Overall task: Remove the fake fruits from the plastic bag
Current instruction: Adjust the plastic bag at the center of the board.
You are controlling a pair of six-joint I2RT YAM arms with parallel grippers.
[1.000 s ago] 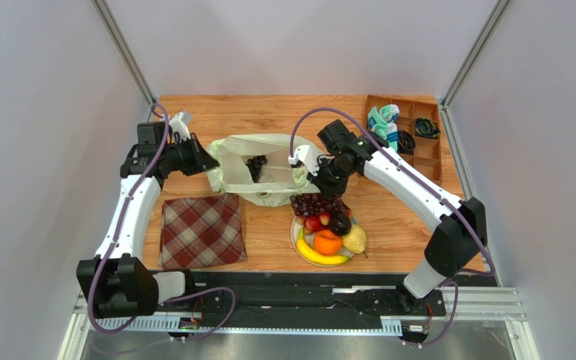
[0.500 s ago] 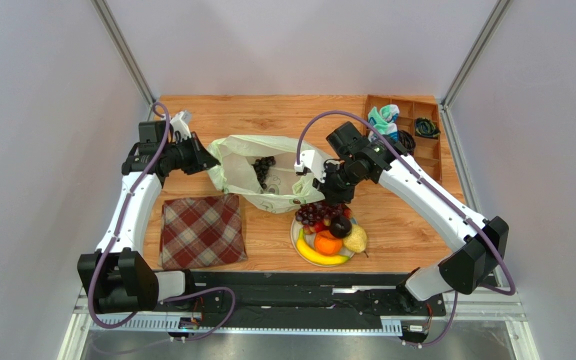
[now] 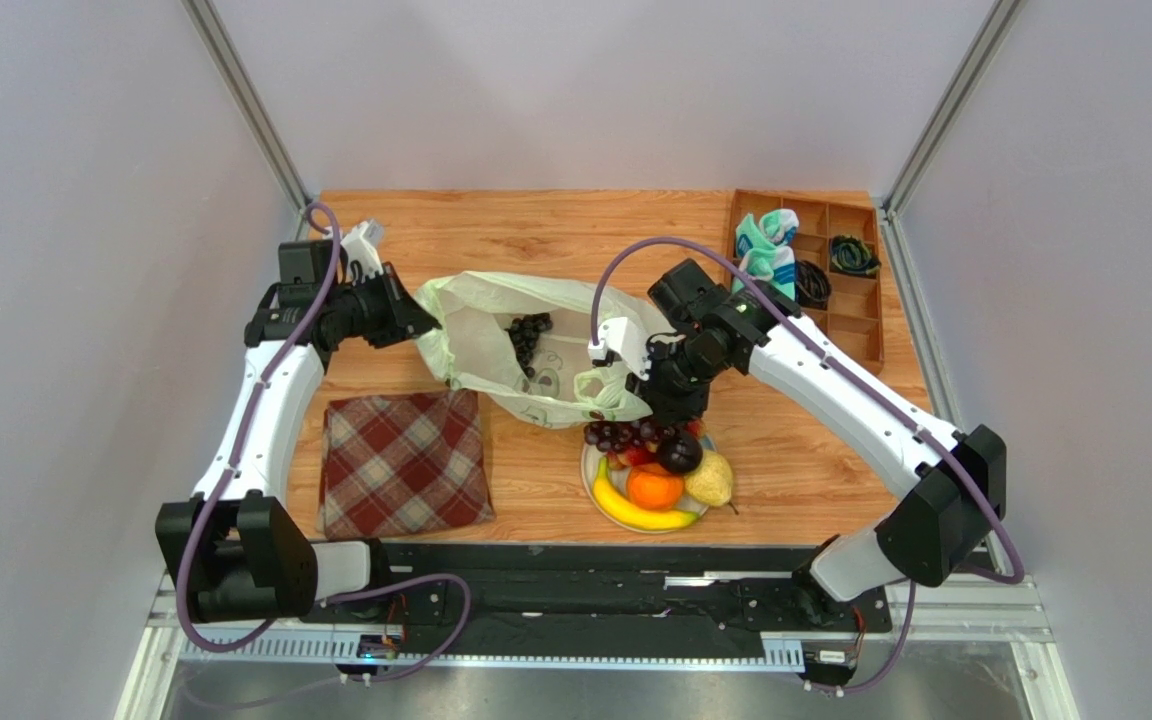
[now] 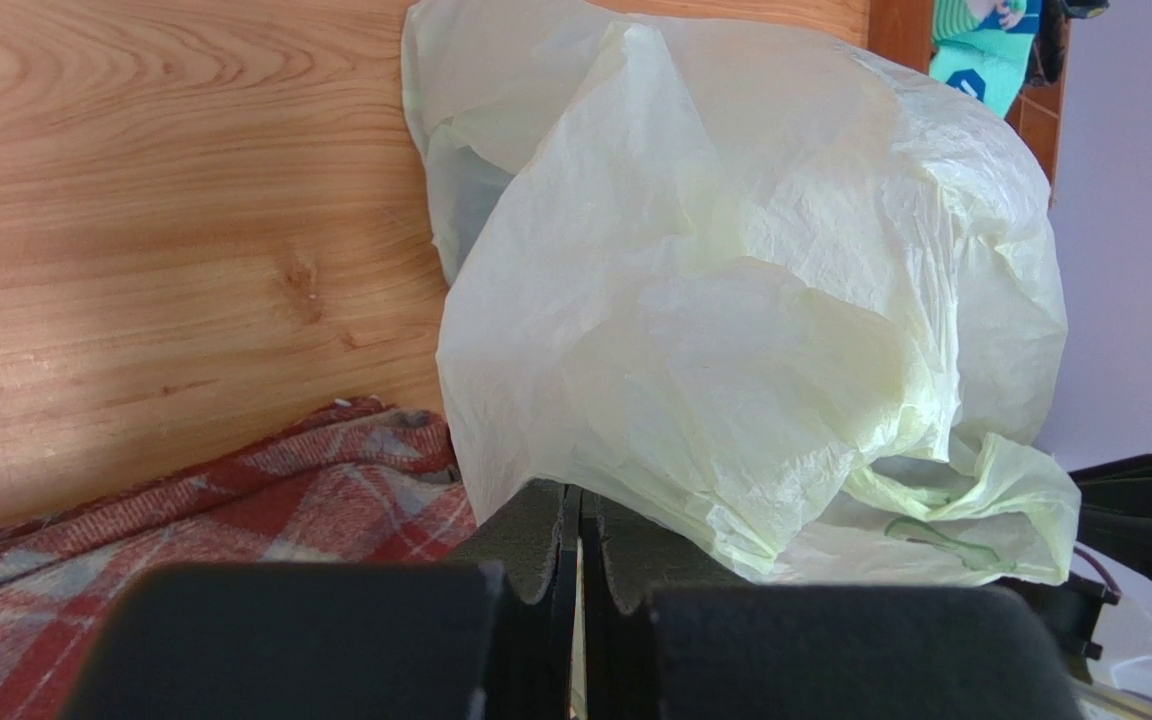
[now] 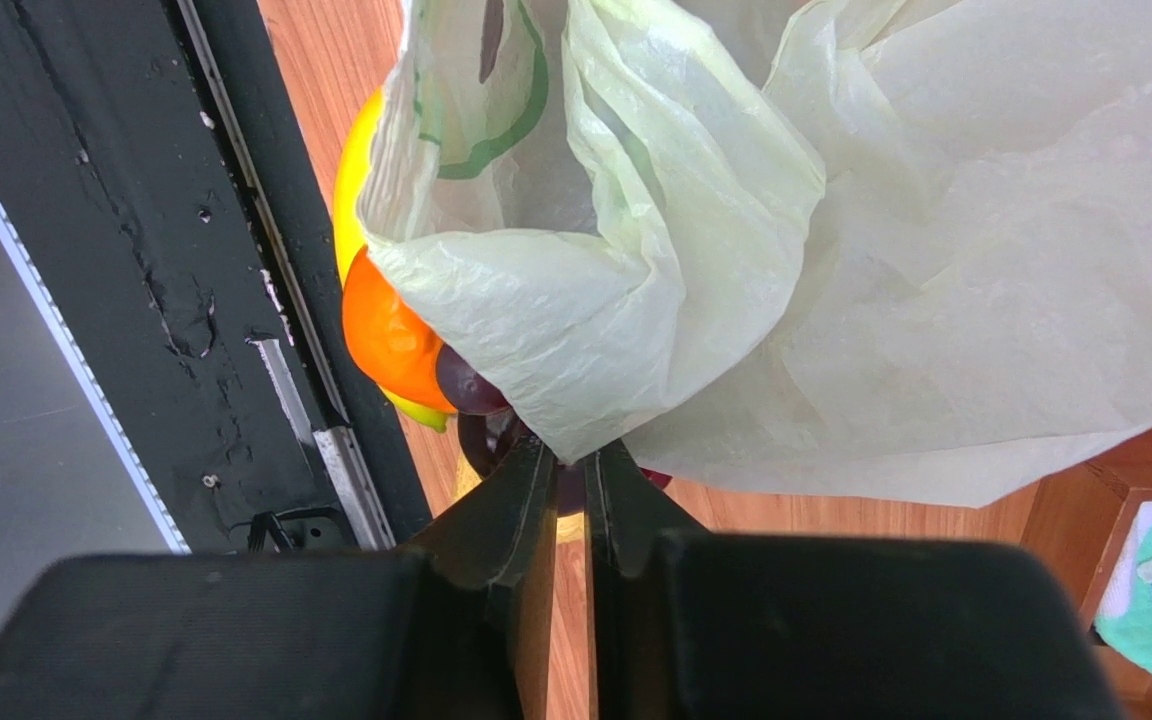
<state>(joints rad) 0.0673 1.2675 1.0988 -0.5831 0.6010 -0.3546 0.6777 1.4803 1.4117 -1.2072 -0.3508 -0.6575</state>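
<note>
I judge the job nearly done. The round white-and-blue plate already carries the glossy red grape bunch, the dark plum, the orange, the yellow banana and the yellowish pear. Only the dark purple grape bunch shows inside the thin, crinkly, pale cream-green plastic bag. That bag lies on the wooden tabletop behind the plate, its near-right corner reaching just beside the plate's far side. My left hand is clamped on the bag's left edge, film pinched between its fingers, with the red plaid cloth close by. My right hand hangs over the plate's far side with its fingers almost together and only a slim gap between them. A fold of the bag comes to a point right at the tips, and I cannot tell whether it grips that fold or merely touches it. To do this step well, I would hold the left grip firm to anchor the bag and make sure the right hand is free of the film. I would lift it straight up so the fold cannot sweep fruit off the plate, then pinch the purple bunch mid-cluster. The slick plastic could slip, and loose film could get caught in with it.
</note>
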